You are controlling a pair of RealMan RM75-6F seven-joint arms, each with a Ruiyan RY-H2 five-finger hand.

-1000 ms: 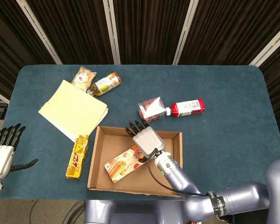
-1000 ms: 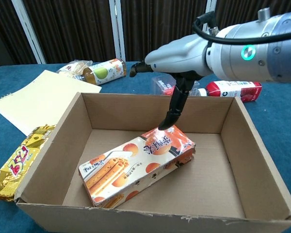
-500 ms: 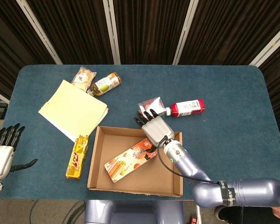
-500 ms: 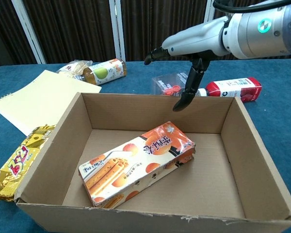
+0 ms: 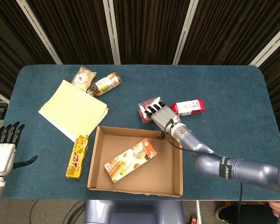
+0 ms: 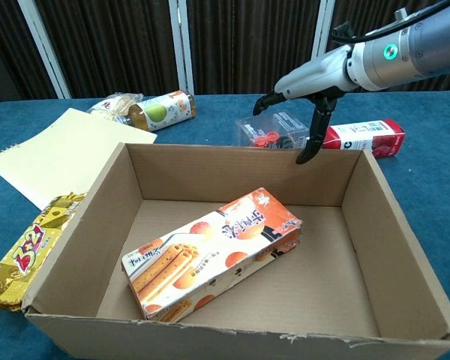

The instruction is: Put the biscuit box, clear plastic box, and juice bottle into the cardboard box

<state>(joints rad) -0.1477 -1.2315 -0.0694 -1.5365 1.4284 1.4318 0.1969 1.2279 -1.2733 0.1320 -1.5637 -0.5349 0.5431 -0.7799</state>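
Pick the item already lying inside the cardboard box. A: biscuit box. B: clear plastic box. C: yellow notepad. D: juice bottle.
A: the biscuit box lies on the floor of the cardboard box; the other three are outside it on the table.

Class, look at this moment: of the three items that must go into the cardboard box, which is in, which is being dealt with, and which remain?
Done: the orange biscuit box lies inside the brown cardboard box. In hand: nothing is gripped; the right hand hovers, fingers spread, over the clear plastic box with red contents. Left: that plastic box and the juice bottle with a green apple label, both on the blue table. The left hand is open, off to the side.
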